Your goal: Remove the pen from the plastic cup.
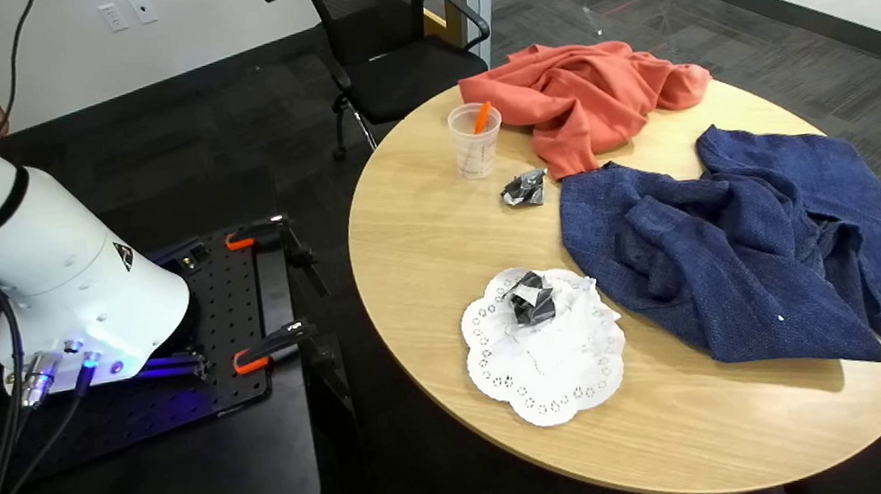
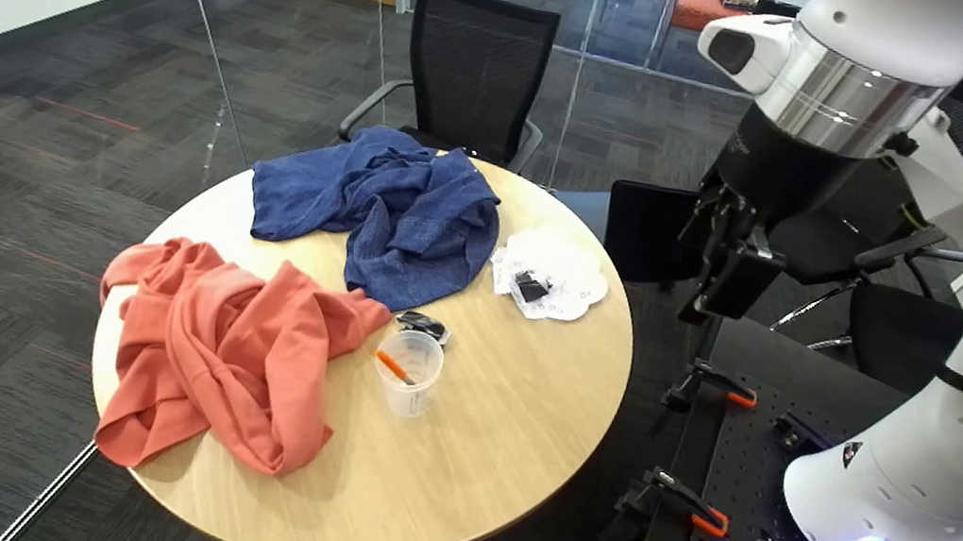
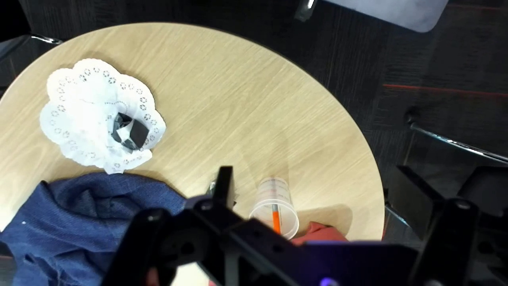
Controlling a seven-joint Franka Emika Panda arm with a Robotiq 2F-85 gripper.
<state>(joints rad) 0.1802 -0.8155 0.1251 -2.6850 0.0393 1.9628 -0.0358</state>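
The clear plastic cup (image 1: 475, 153) stands upright on the round wooden table, and it also shows in an exterior view (image 2: 408, 396) and in the wrist view (image 3: 274, 191). The pen (image 1: 482, 117), with an orange upper end and a grey part below, leans inside the cup; it also shows in an exterior view (image 2: 395, 366) and in the wrist view (image 3: 276, 219). My gripper (image 3: 315, 171) is open and empty, its fingers wide apart. In an exterior view the gripper (image 2: 724, 278) hangs high beyond the table's edge, well apart from the cup.
A red cloth (image 1: 572, 98) lies beside the cup. A dark blue cloth (image 1: 735, 249) hangs over the table's edge. A crumpled dark wrapper (image 1: 524, 188) lies near the cup. Another wrapper (image 1: 532, 298) lies on a white doily (image 1: 553, 386). A chair (image 1: 395, 47) stands behind the table.
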